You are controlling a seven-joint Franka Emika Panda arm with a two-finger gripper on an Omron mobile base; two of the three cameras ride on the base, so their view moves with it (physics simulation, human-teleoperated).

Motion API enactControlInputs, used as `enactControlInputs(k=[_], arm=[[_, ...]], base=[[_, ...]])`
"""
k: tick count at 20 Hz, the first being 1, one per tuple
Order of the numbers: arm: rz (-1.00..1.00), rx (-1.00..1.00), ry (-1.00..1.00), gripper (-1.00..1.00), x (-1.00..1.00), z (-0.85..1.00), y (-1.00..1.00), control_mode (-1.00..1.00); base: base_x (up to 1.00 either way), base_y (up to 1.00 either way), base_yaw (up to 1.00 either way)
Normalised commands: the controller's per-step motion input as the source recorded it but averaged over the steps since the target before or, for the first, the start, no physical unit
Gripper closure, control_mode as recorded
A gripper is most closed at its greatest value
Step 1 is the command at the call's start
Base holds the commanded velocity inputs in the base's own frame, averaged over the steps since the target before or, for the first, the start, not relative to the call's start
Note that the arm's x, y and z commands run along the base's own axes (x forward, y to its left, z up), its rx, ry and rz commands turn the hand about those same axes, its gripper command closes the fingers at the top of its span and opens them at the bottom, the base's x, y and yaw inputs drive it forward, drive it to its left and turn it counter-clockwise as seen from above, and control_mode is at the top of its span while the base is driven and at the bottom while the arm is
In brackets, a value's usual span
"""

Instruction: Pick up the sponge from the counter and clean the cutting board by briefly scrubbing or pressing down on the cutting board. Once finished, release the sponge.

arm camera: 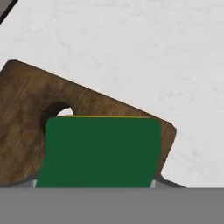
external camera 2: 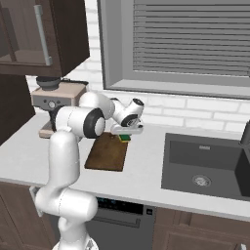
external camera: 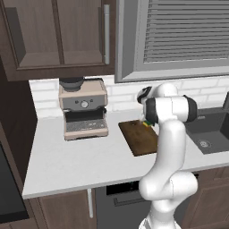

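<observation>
The sponge [arm camera: 100, 151], dark green on top with a thin yellow edge, sits between my fingers low in the hand view. In the right base view my gripper [external camera 2: 125, 134] is shut on the sponge [external camera 2: 125, 138] at the far right corner of the cutting board [external camera 2: 107, 154]. The dark brown, grained cutting board [external camera: 141, 138] lies flat on the light counter [external camera: 80, 156]. In the hand view the board's corner [arm camera: 26, 113], with a hanging hole, lies just behind the sponge. From the left base view my arm hides most of the hand, and a sliver of sponge [external camera: 146, 123] shows.
A coffee machine [external camera: 83, 108] stands at the back left of the counter, left of the board. A dark sink [external camera 2: 205, 163] is sunk into the counter to the right. Tiled wall and a window are close behind the hand.
</observation>
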Motion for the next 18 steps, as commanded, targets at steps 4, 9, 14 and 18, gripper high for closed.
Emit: enactControlInputs(k=[4, 9, 14, 18], arm=[[0.0, 0.0, 0.0, 1.0, -0.55, -0.06, -0.05, -1.0], [0.0, 0.0, 0.0, 1.0, -1.0, -0.02, -0.41, -1.0], [0.0, 0.02, -0.01, 1.0, -0.93, 0.0, -0.58, -1.0], [0.02, 0.02, 0.0, 1.0, -0.64, 0.0, -0.61, -1.0]], base=[[0.0, 0.0, 0.0], [0.0, 0.0, 0.0], [0.0, 0.0, 0.0], [0.0, 0.0, 0.0]])
